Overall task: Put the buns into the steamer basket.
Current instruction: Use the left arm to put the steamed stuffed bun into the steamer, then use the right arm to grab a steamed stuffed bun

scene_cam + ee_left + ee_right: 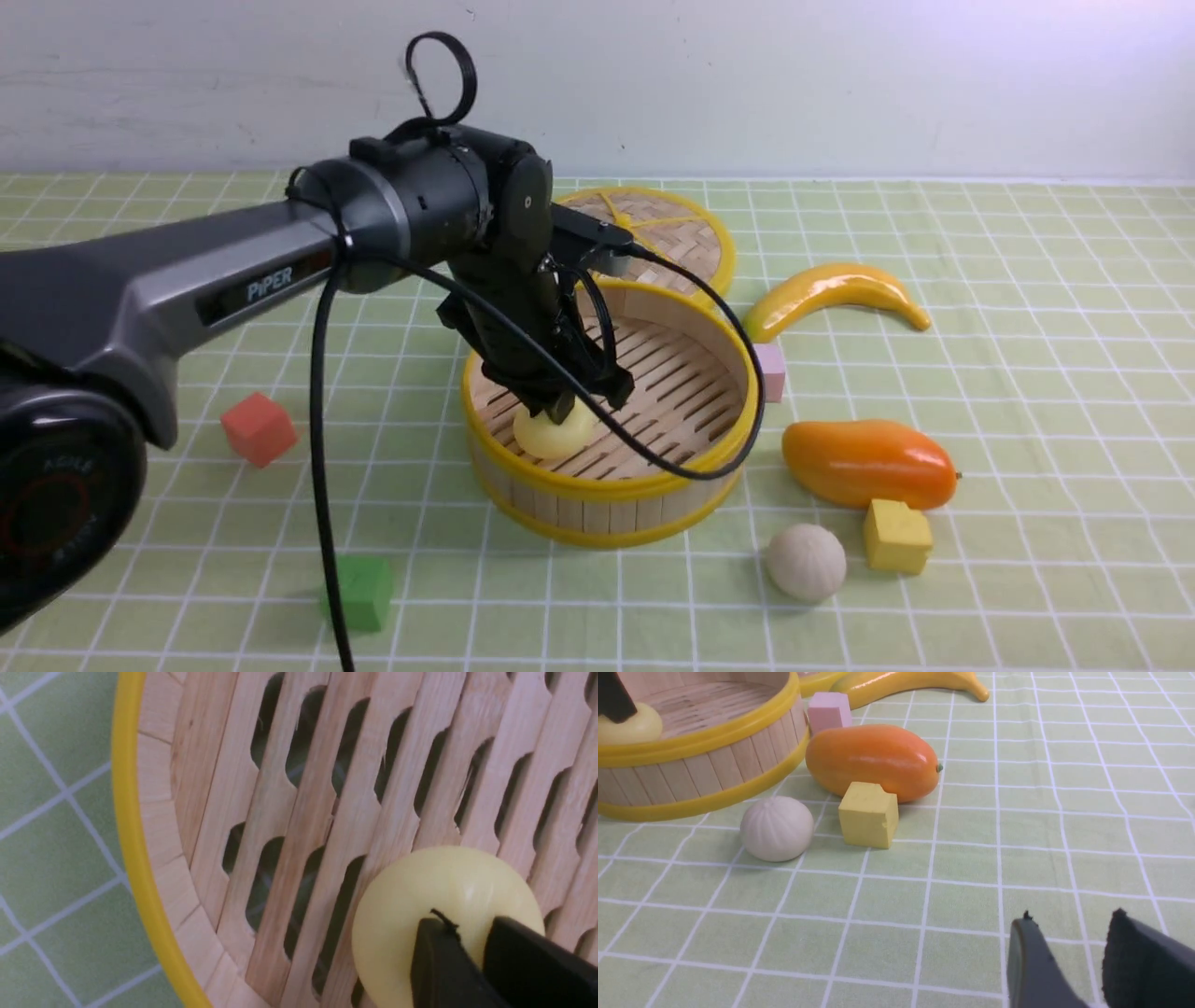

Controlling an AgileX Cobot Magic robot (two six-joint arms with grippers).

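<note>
The steamer basket stands mid-table. A pale yellow bun rests on its slatted floor near the front-left wall. My left gripper reaches down into the basket, its tips just over that bun. The jaws stand a little apart, narrower than the bun, not clasping it. An off-white pleated bun lies on the cloth outside, front right of the basket. My right gripper hovers open over bare cloth, well away from it.
The woven lid lies behind the basket. A banana, pink cube, orange mango and yellow cube sit to the right, the last two close to the off-white bun. A red cube and green cube are left.
</note>
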